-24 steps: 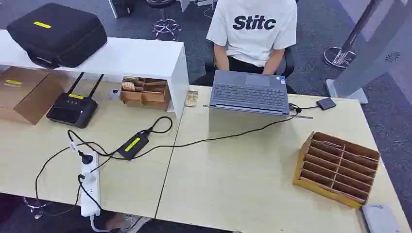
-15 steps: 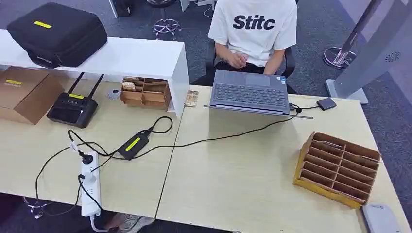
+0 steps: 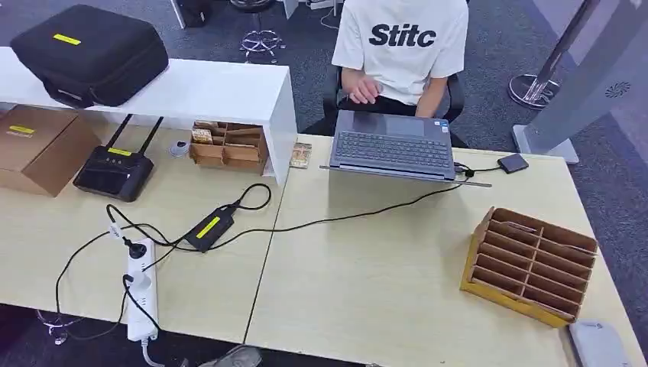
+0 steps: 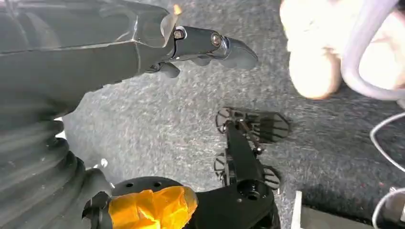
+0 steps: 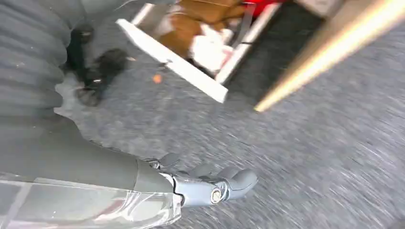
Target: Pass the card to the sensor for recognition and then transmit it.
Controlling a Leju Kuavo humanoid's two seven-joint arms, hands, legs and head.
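While both arms hang over the grey carpet, the left hand [image 4: 200, 47] and right hand [image 5: 210, 183] hold nothing, fingers loose. I can't make out the card on the table [image 3: 382, 283]; the grey sensor [image 3: 600, 344] is cut off at its corner

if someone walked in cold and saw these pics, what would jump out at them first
Probably the open laptop at the far edge of the pale wooden table, with a person in a white printed T-shirt seated right behind it. Next, the slotted wooden organizer near the table's right end, and the black cables running across to the white power strip on the left. Both wrist views look down at grey carpet, with the left robot hand and right robot hand holding nothing.
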